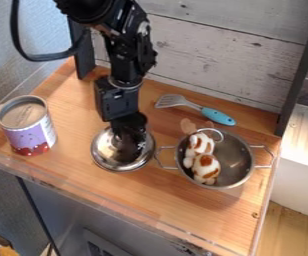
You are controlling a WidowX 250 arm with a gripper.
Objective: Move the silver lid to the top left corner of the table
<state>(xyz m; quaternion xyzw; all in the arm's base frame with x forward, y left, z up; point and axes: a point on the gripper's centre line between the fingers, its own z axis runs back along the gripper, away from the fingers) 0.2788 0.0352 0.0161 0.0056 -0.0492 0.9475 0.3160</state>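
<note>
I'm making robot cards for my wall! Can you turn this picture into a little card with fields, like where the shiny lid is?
Lid: silver, on the wooden table, left of the pot
Gripper: over the lid
Pot: metal, two side handles
In the pot: white and brown toy
Spatula: blue handle, behind the pot
Can: purple label, at the left

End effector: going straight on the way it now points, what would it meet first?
Most likely the silver lid: the end effector points down onto it. This one slanted view does not settle whether any gap remains between them.
</note>
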